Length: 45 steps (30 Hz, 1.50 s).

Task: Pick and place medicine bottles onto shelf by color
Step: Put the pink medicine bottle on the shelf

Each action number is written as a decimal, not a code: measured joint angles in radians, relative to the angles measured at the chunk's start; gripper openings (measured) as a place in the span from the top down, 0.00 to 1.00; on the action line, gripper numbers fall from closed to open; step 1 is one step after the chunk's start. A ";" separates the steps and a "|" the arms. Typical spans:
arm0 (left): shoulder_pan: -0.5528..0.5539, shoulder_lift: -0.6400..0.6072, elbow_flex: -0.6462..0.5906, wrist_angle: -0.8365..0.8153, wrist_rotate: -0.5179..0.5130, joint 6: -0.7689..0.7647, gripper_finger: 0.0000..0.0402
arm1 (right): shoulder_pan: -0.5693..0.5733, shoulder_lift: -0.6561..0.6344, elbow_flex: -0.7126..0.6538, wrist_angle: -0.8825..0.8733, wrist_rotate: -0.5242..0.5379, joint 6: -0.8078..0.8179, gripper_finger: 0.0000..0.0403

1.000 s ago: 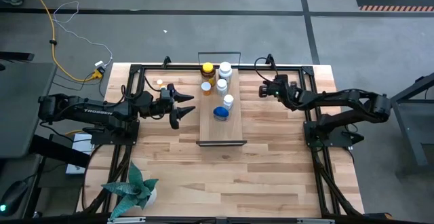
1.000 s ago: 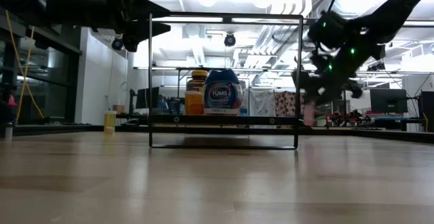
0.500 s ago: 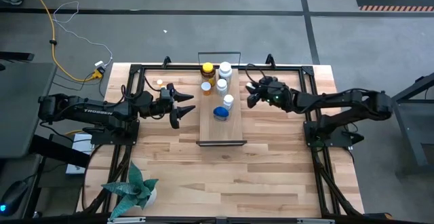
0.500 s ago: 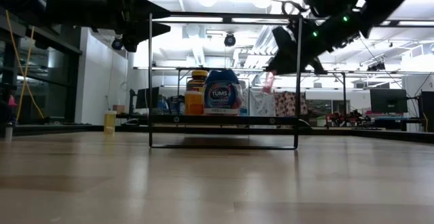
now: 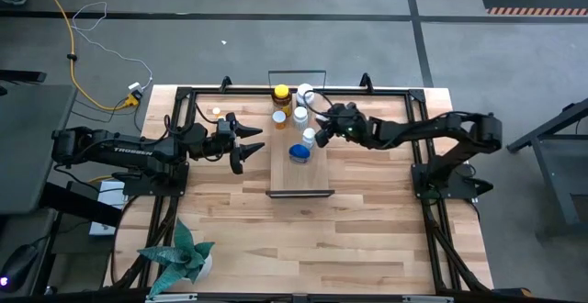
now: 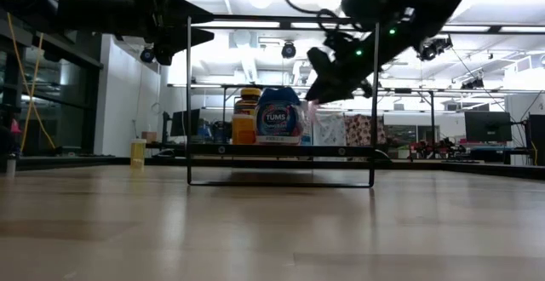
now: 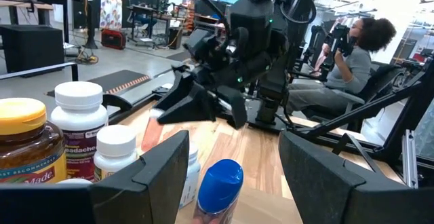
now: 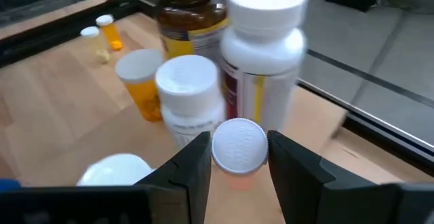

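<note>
From above, I have the right gripper [image 5: 323, 122] over the shelf [image 5: 299, 169], where most medicine bottles [image 5: 292, 116] already stand, while the left gripper [image 5: 246, 143] waits open beside it. My right wrist view shows the jaws clamped on a small white-capped orange bottle [image 8: 239, 146], not yet set down; two tiny orange bottles [image 8: 103, 33] are left on the surface [image 8: 47, 108].

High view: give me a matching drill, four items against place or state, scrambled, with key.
Items:
1. left gripper
2. right gripper
3. amber bottle
4. blue-capped bottle

Place or state:
A. far end of the shelf
B. open, off the shelf's side, holding nothing
C. mid-shelf
D. over the shelf, shut on a small white-capped bottle

Pairs: 1-B, 2-D, 3-A, 4-C
</note>
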 joint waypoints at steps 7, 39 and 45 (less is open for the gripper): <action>0.000 0.000 0.000 0.000 0.000 0.000 0.46 | 0.005 0.120 0.122 -0.064 -0.059 -0.038 0.68; 0.000 0.000 0.000 0.000 0.001 0.000 0.46 | 0.018 0.174 0.186 -0.122 -0.074 -0.014 0.68; 0.000 0.000 0.000 0.000 0.001 0.000 0.46 | 0.018 0.174 0.186 -0.131 -0.074 -0.016 0.68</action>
